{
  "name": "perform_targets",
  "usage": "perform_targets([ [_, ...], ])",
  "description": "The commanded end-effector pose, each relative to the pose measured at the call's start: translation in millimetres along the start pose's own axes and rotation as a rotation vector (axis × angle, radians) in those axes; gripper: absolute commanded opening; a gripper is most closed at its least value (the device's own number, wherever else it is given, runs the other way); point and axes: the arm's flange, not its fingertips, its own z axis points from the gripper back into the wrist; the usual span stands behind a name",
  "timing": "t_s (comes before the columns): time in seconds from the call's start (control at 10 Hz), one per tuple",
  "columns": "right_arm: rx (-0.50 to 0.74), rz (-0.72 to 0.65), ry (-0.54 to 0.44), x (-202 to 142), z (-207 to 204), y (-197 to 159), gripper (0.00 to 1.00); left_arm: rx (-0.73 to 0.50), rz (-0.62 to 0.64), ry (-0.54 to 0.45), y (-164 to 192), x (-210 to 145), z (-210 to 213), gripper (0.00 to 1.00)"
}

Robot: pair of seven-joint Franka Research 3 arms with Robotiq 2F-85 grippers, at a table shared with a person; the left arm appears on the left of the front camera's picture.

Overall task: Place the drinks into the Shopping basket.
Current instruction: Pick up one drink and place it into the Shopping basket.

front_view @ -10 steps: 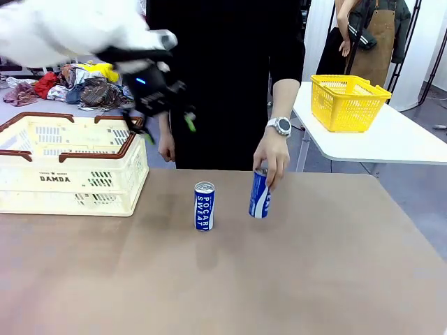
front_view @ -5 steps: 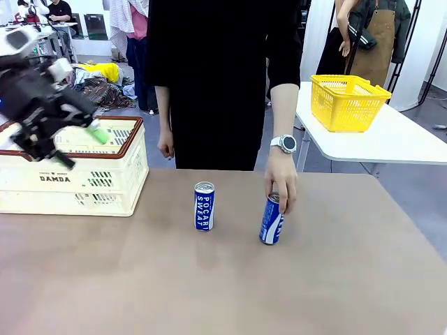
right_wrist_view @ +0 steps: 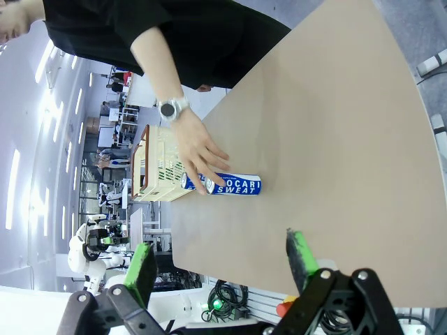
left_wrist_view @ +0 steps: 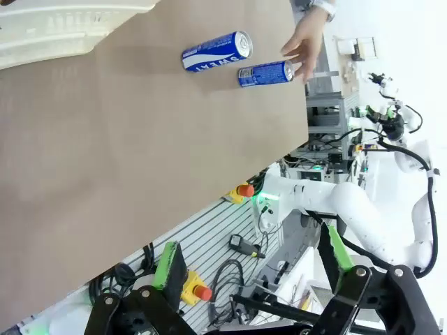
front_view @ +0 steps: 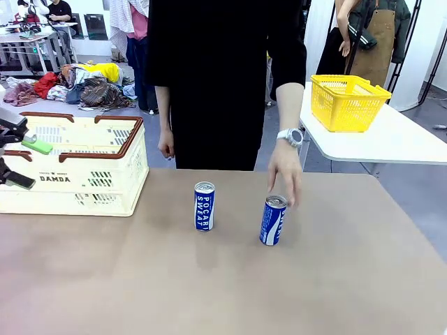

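Well off to the right of the left gripper (front_view: 22,165), open and empty beside the basket (front_view: 105,183), two cans (front_view: 204,206) stand unpacked on the table (front_view: 209,293), a hand (front_view: 286,171) by the farther can (front_view: 273,220).

Yellow mesh basket (front_view: 349,112) on a white side table (front_view: 391,143) — heaped clothes (front_view: 91,91), perhaps, behind.

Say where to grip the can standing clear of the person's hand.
Probably take the left can by its mid-body, jaws across the round wall, coming from the robot's side: it stands upright and apart, while the person's hand is at the other can.
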Motion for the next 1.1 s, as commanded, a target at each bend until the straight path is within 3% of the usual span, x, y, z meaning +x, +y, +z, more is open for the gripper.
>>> perform_targets([
  [0.0, 0.023, 0.022, -0.008, 1.6, 0.3, 0.7, 1.00, 0.014, -0.002, 0.028, -2.9, -17.2, -37.8, 1.00],
  [0.3, 0.023, 0.022, -0.008, 1.6, 0.3, 0.7, 1.00, 0.204, 0.071, 0.187, -78.5, 54.0, -94.0, 1.00],
  [0.6, 0.023, 0.022, -0.008, 1.6, 0.3, 0.7, 1.00, 0.567, 0.210, 0.244, -148.7, 146.8, -179.4, 1.00],
  [0.8, 0.023, 0.022, -0.008, 1.6, 0.3, 0.7, 1.00, 0.733, 0.198, 0.338, -175.5, 189.1, -242.6, 1.00],
  [1.0, 0.023, 0.022, -0.008, 1.6, 0.3, 0.7, 1.00, 0.893, 0.231, 0.267, -182.9, 205.2, -298.9, 1.00],
])
